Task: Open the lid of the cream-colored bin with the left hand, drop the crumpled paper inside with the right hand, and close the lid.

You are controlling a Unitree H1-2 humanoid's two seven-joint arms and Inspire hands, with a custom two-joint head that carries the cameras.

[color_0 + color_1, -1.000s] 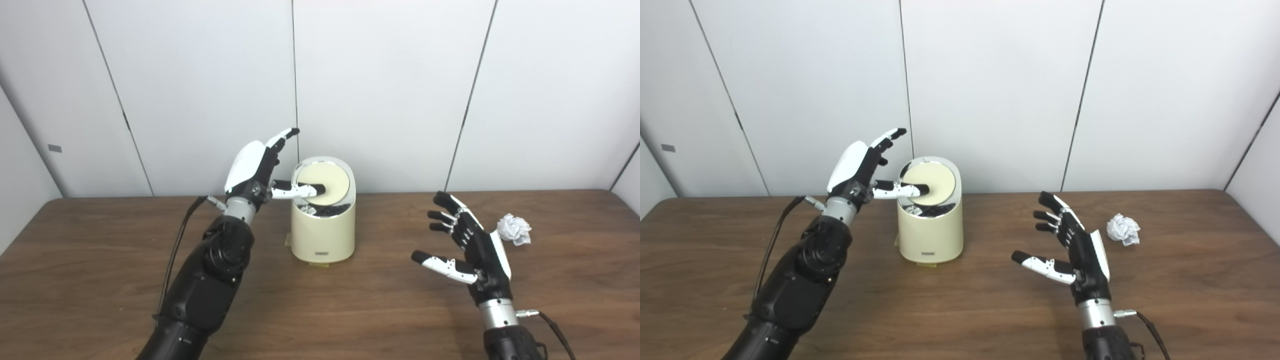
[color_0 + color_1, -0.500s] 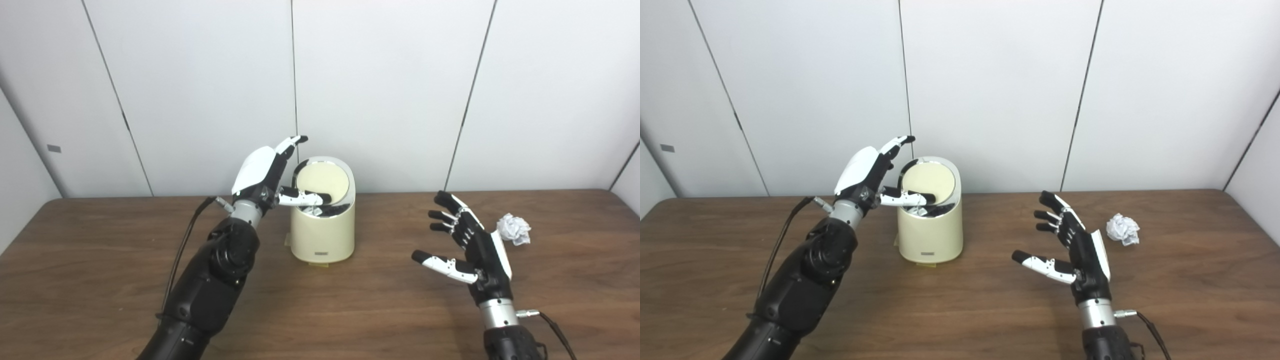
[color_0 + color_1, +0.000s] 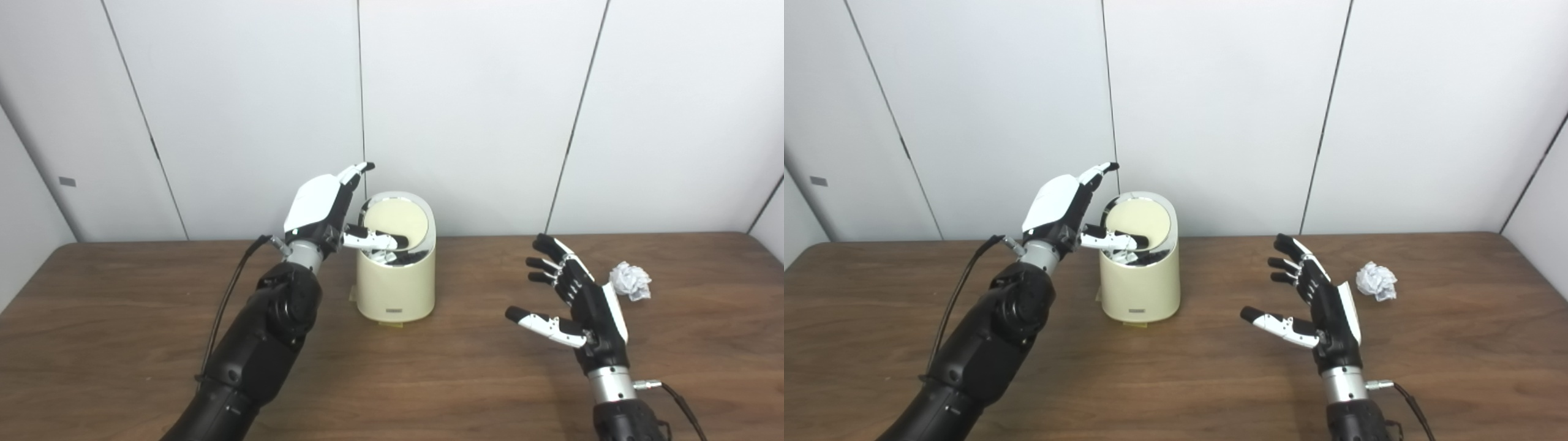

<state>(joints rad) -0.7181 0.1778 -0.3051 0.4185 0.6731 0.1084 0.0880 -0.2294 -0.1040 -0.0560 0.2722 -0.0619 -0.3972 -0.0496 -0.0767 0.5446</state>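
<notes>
The cream-colored bin (image 3: pixel 396 288) stands at the middle of the wooden table, near the wall. Its round lid (image 3: pixel 395 223) is set in a shiny rim, with a dark reflection at the front. My left hand (image 3: pixel 321 211) is open at the bin's left top edge, thumb reaching across the lid's lower rim and fingers raised behind it. The crumpled white paper (image 3: pixel 631 280) lies on the table at the right. My right hand (image 3: pixel 579 306) hovers open, palm facing left, just left of the paper and apart from it.
The brown table (image 3: pixel 122 343) runs across the whole view, with white wall panels (image 3: pixel 478 110) right behind the bin. A cable (image 3: pixel 229 294) hangs from the left wrist, another from the right wrist (image 3: pixel 674 395).
My left hand has come down a little beside the bin, and its thumb has dropped from the lid's face to the lid's lower rim. The right hand and the paper have stayed put.
</notes>
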